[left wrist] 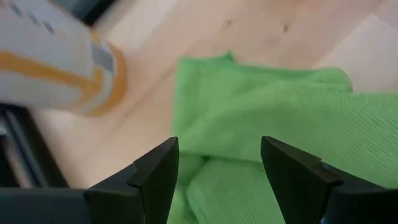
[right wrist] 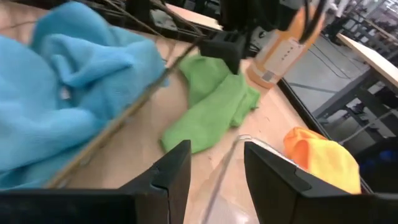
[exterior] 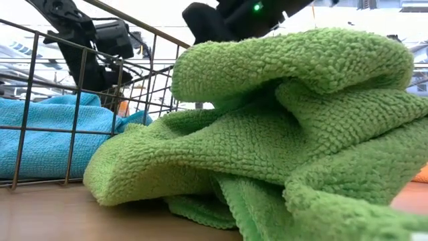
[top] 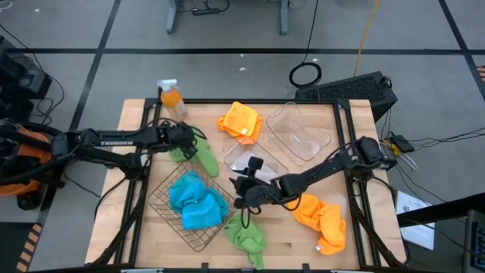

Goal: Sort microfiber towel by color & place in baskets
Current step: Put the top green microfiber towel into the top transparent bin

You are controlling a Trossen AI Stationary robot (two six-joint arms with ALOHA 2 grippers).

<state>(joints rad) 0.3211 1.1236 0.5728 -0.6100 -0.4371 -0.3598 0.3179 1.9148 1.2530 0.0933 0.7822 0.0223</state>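
Left gripper (left wrist: 214, 168) sits over the green towel (top: 198, 155) at about 10 o'clock on the table (top: 303, 246), just past the top corner of the wire basket (top: 163, 199). Jaws spread, nothing between them; cloth directly below the tips. Orange spray bottle (top: 172, 96) stands nearby at 11 o'clock.

Right gripper (top: 244, 189) is near table centre, beside the nearer clear tub (top: 241, 159). Jaws closed on the tub's rim.

Towel locations:
- 2 blue towels (top: 195, 200) in the wire basket.
- Second green towel (top: 246, 235) heaped at 6 o'clock, on bare wood.
- 1 orange towel (top: 241, 121) at 12 o'clock, another (top: 322, 218) at 4 o'clock.
- Far tub (top: 301, 133) at 1 o'clock holds nothing.

Handling judgement: cloths look light, limp and fuzzy, not fragile, likely to drape and trail when lifted. Best pinch a raised fold or ridge, not a flat edge; the fold under the left jaws suits.
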